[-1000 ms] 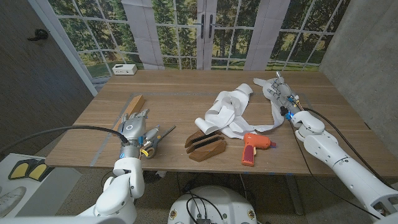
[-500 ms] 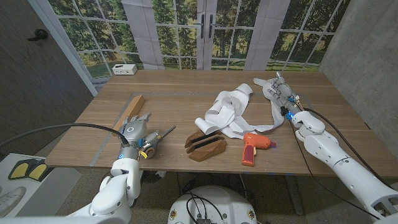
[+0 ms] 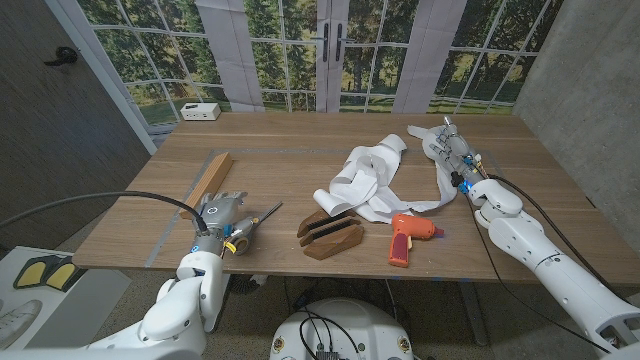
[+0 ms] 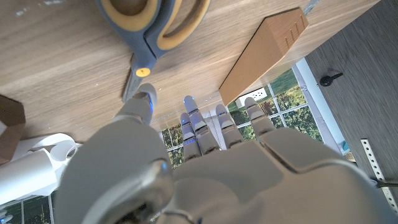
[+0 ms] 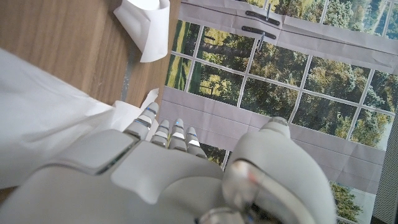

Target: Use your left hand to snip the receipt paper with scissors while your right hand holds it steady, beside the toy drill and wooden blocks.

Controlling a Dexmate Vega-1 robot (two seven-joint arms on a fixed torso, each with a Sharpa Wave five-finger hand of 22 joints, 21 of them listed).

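The scissors [image 3: 246,229], with blue and yellow handles, lie near the table's front left, blades pointing away to the right; their handles [image 4: 152,23] also show in the left wrist view. My left hand [image 3: 217,213] hovers just left of the handles with its fingers [image 4: 211,121] stretched out, holding nothing. The white receipt paper [image 3: 364,176] lies crumpled mid-table, and a strip runs right to my right hand [image 3: 451,150]. That hand hovers well above the strip [image 5: 37,134], fingers [image 5: 163,132] straight.
An orange toy drill [image 3: 406,238] and dark wooden blocks [image 3: 330,236] sit near the front edge between my hands. A long wooden bar [image 3: 208,178] lies just beyond my left hand. A small white box [image 3: 202,111] stands at the far left corner.
My left hand has drawn slightly back toward the near edge and sunk lower beside the scissors' handles. The right arm and the paper have not moved.
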